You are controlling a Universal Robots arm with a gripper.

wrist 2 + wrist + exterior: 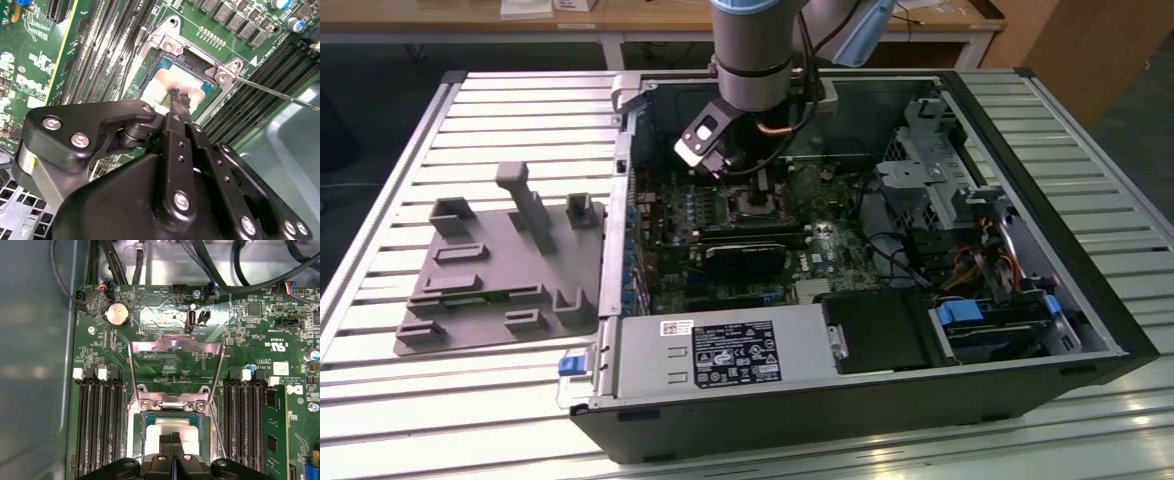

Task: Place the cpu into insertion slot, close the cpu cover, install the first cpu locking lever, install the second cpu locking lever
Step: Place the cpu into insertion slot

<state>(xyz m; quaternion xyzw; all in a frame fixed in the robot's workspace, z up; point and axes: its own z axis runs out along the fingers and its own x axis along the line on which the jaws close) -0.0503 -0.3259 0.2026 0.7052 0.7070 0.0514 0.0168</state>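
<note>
- Arm (754,45): round grey tube sections, with a pale blue ring (750,5) at the joint and a darker band at the wrist end.
- Cable (809,45): black, run alongside the arm.
- Pincer (179,98): matte black, built of flat link plates (90,125) with rounded ends. It has two slim fingers (173,134) with roughened tips.
- Screws (181,201): silver socket heads at the link pivots. Smaller dark ones sit along the finger bars.

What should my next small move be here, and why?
Probably raise the gripper straight up a little. Its shut fingertips sit on or just above the cpu, which appears to lie flat in the insertion slot, while the cpu cover stands swung open beyond it. Backing off would likely free the cover's closing path.
</note>
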